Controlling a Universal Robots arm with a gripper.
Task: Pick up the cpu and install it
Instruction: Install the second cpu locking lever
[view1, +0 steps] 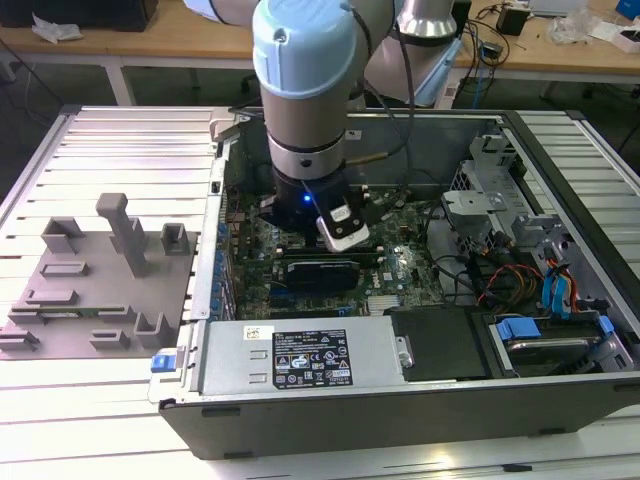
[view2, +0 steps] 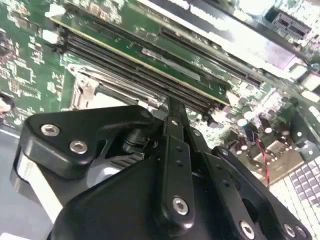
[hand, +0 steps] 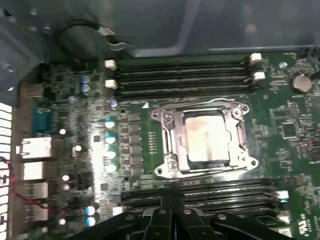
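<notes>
Sitting on the exterior view's left, a flat grey plastic fixture plate (view1: 95, 290) with little blocks and one tall post lies on the ribbed silver metal table (view1: 60, 150). Just beside it, toward the middle, is the big open black computer case (view1: 400, 400) with a green circuit board (view1: 400, 260) inside. The light blue and silver robot arm (view1: 305, 70) reaches down from above into the case, and its black gripper (view1: 325, 235) hangs low over the green board, near a long black card. On the exterior view's right, inside the case, sit grey metal drive cages (view1: 490, 195), blue plastic clips (view1: 520, 328) and a bunch of coloured wires (view1: 505, 280).

In the first wrist view, the small flat square silvery cpu (hand: 206, 140) lies inside the shiny metal square socket frame (hand: 167, 142) on the board. Rows of long black memory slots (hand: 185, 75) run along both sides of the frame. The gripper's black links (hand: 170, 220) sit beside the nearer row of slots, apart from the cpu.

In the second wrist view, the gripper's black body (view2: 150, 185) covers much of the board, and a corner of the socket frame (view2: 90, 85) peeks out past it. The gripper is closed and holds nothing.
</notes>
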